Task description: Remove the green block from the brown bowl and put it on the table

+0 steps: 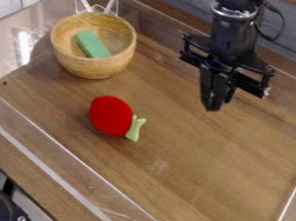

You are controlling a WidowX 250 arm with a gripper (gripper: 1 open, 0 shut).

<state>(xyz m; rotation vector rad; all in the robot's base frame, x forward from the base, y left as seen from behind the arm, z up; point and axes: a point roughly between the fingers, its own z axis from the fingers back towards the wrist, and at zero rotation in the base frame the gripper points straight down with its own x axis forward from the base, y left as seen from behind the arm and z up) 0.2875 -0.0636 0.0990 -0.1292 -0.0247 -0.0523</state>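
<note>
Wood-grain worktop point(172, 166) had the brown bowl point(109, 69) with the green block point(92, 44) inside; tool point(213, 107) hovered well apart, pressed together.

— Where is the block point(91, 44), please?
— It lies in the bowl point(92, 45), and this bowl stands at the far left of the desk point(186, 157).
— And the ball point(112, 116)?
— It is on the desk, before the bowl and a little to the right. Its stub point(135, 128) is at the right side.
</note>
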